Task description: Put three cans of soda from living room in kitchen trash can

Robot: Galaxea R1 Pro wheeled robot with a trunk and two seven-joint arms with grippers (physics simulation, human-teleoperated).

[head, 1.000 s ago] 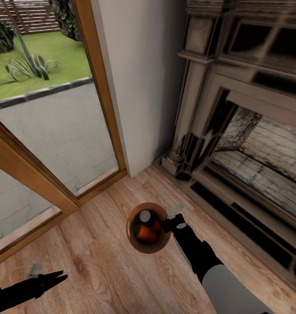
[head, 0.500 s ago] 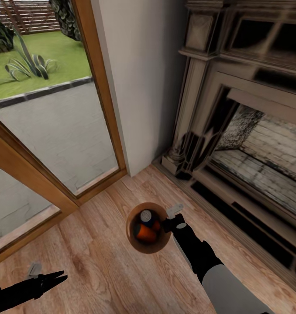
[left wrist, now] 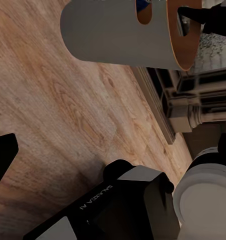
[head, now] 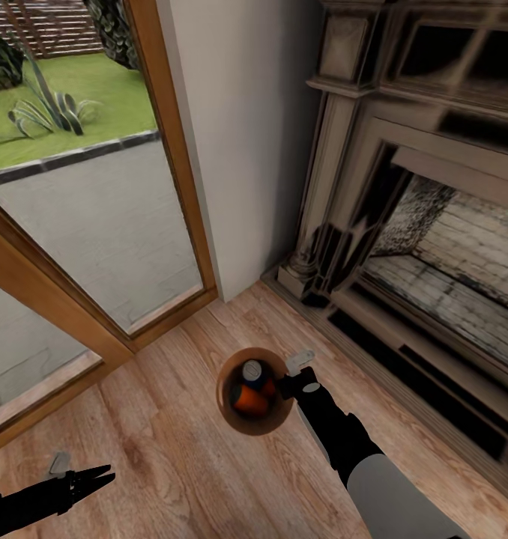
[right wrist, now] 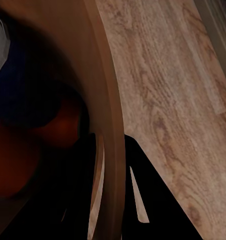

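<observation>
The small round brown trash can (head: 227,404) hangs just above the wood floor in the head view. Inside it I see the dark blue soda can (head: 252,370) with its silvery top and two orange cans (head: 248,401), packed close together. My right gripper (head: 288,385) is shut on the bin's right rim; the right wrist view shows that rim (right wrist: 105,100) pinched between the fingers, with the blue can (right wrist: 13,95) and an orange can (right wrist: 8,160) inside. My left gripper (head: 97,475) hangs open and holds nothing at the lower left. The bin's outer wall (left wrist: 118,35) appears in the left wrist view.
The carved dark fireplace surround (head: 344,224) with its brick hearth (head: 464,269) stands close on the right. A glass door in a wood frame (head: 171,150) is to the left, and a white wall (head: 246,135) lies between them. Light wood floor (head: 171,464) spreads below.
The whole picture has shifted very slightly, so the camera moved a little. The bin, the cans and my right gripper keep their hold; the left gripper sits at practically the same place in the picture.
</observation>
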